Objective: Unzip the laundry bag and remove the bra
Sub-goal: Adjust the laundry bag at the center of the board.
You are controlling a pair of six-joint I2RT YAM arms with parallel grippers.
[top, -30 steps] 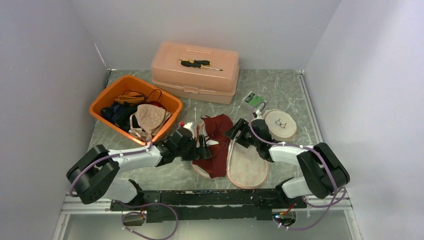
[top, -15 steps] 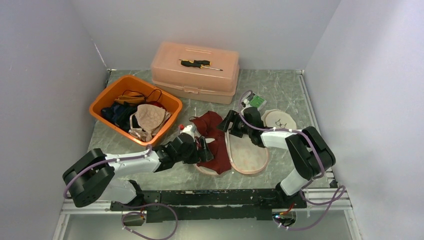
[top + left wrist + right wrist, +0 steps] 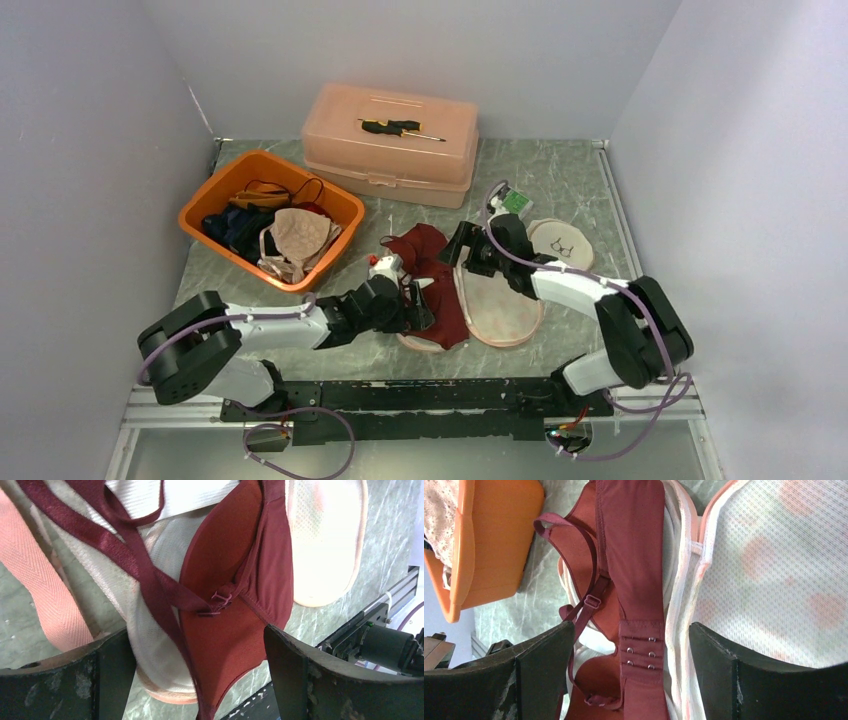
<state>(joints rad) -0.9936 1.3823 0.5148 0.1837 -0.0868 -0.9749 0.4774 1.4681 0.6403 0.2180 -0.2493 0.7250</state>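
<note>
Top external: left gripper [image 3: 418, 306] farther right over bra [image 3: 428, 256], right gripper [image 3: 462, 254] now wider, both apart.

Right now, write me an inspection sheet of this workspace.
Surface: marbled grey table, no spills seen.
Job's things: mesh laundry bag lies open; dark red bra lies across it.
Clutter: orange bin of clothes; pink box with two screwdrivers on its lid; round pouch; green card.
Grippers: left gripper open, fingers either side of the bra; right gripper open above the bra's hook band; neither holds anything.
Cables: purple cable looped at the right wrist.
Surroundings: plain walls on three sides.
</note>
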